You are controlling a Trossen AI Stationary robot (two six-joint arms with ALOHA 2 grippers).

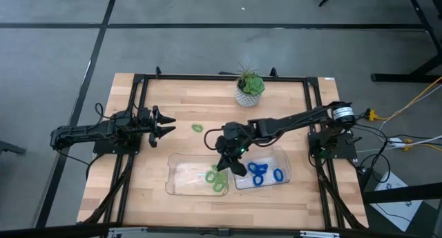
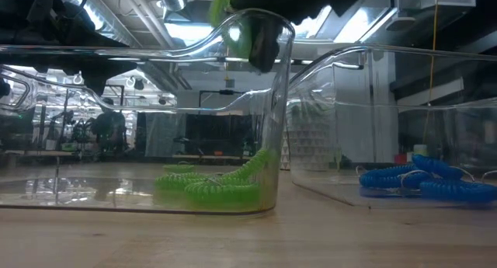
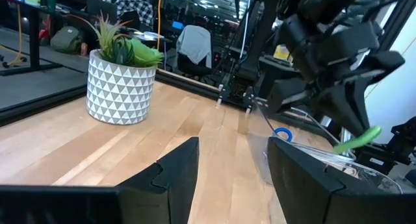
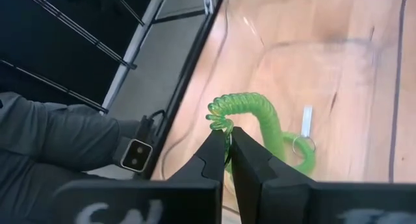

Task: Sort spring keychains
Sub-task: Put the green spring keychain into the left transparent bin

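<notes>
Right gripper (image 1: 222,165): jaws pinched onto a green keychain (image 4: 250,117), held above the left clear tray (image 1: 177,185) near the tabletop's front edge.
Left tray: other green coils (image 1: 217,182) in its right end.
Right tray (image 1: 284,162): blue keychains (image 1: 261,174).
Loose green keychain (image 1: 197,127): mid-table.
Left gripper (image 1: 166,124): jaws parted, empty, by the left edge.
Plant (image 1: 249,88): back edge.

Green spring keychains (image 1: 216,180) piled in left clear tray (image 1: 181,177); blue spring keychains (image 1: 262,174) in right tray (image 1: 283,162); one green coil (image 4: 250,113) held aloft; one green loop (image 1: 197,127) loose on table (image 1: 138,190).
</notes>
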